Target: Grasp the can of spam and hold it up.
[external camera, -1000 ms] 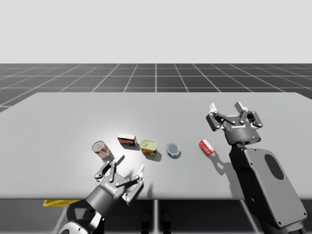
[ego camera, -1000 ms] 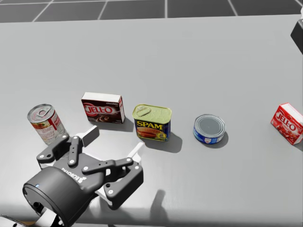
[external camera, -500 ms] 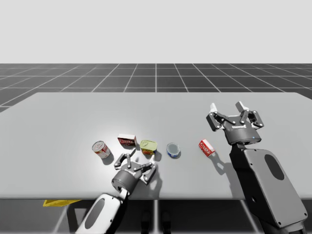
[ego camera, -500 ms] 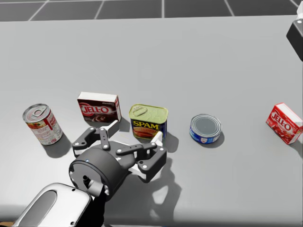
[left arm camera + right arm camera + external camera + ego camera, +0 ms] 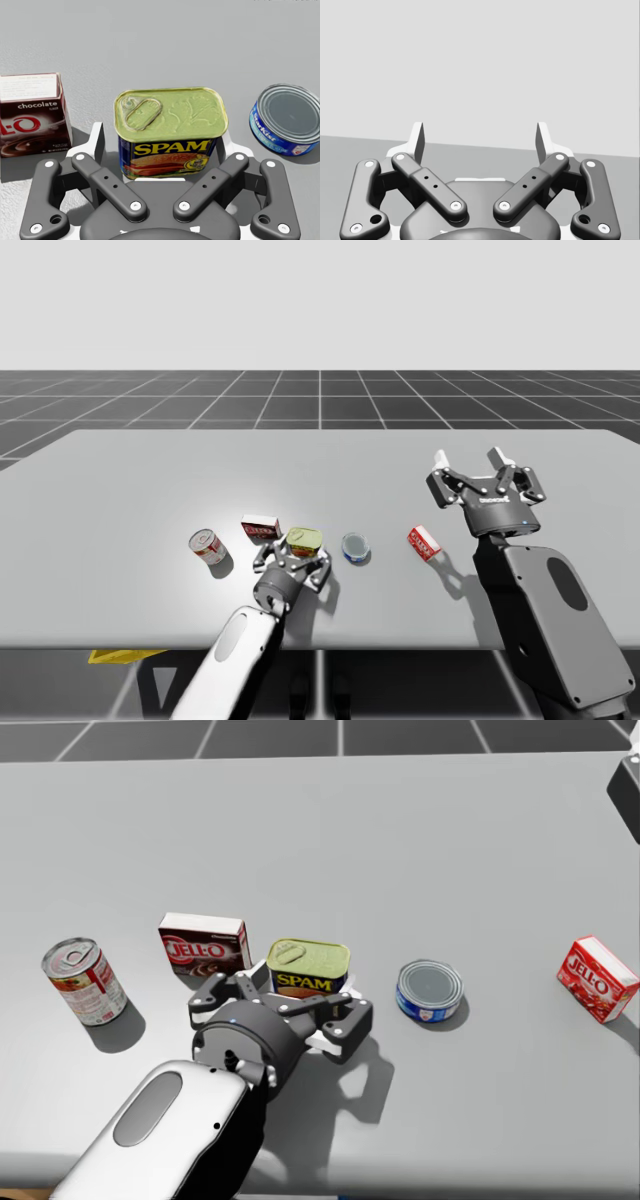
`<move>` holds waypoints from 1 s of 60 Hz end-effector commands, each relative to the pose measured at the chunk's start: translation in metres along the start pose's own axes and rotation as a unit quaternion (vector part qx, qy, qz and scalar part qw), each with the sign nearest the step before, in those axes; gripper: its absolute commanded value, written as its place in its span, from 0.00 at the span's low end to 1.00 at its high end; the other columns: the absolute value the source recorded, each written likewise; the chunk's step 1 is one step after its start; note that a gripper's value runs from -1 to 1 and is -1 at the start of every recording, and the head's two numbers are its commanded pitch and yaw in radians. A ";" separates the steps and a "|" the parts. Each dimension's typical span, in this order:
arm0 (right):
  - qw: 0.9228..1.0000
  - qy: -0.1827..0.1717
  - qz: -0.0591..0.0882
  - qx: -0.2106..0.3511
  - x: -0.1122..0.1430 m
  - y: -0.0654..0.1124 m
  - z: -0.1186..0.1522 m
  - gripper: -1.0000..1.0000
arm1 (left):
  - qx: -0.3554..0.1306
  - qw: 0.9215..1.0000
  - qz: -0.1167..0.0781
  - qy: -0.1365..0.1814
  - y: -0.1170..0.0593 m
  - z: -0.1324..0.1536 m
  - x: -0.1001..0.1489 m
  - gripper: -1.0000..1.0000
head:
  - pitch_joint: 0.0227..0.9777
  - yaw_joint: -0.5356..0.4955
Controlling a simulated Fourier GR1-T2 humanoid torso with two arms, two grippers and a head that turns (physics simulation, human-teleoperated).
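Two fingers (image 5: 98, 141) of L gripper (image 5: 161, 140) are spread wide, flanking the spam can (image 5: 308, 966) w/o clamping it. Can stands upright on table (image 5: 130, 480) btwn brown box (image 5: 203, 944) & flat blue can (image 5: 429, 990). R gripper (image 5: 480, 129) is up off table, spread wide, holding nothing, near red box (image 5: 598, 978). Red-white tin (image 5: 80, 980) stands left of brown box.

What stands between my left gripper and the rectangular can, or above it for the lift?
Nothing visible does. In the left wrist view the blue rectangular can sits between the open fingers of my left gripper. The brown box and round blue can stand outside the fingers, and nothing is above the can.
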 end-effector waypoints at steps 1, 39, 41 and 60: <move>1.000 -0.001 -0.001 -0.001 0.001 -0.001 0.000 0.00 | 0.017 1.000 0.007 0.005 -0.003 -0.013 0.001 0.00 | 0.84 0.56; 1.000 -0.001 -0.004 -0.002 0.001 -0.002 0.000 0.00 | 0.004 1.000 0.000 0.007 -0.014 -0.009 -0.007 1.00 | 0.63 0.58; 1.000 0.000 -0.004 -0.002 0.001 -0.002 0.000 0.00 | 0.004 1.000 -0.001 0.007 -0.015 -0.008 -0.007 1.00 | 0.59 0.58; 1.000 0.001 -0.006 -0.004 0.000 -0.003 0.000 0.00 | -0.001 1.000 -0.007 0.007 -0.015 -0.007 -0.009 1.00 | 0.45 0.59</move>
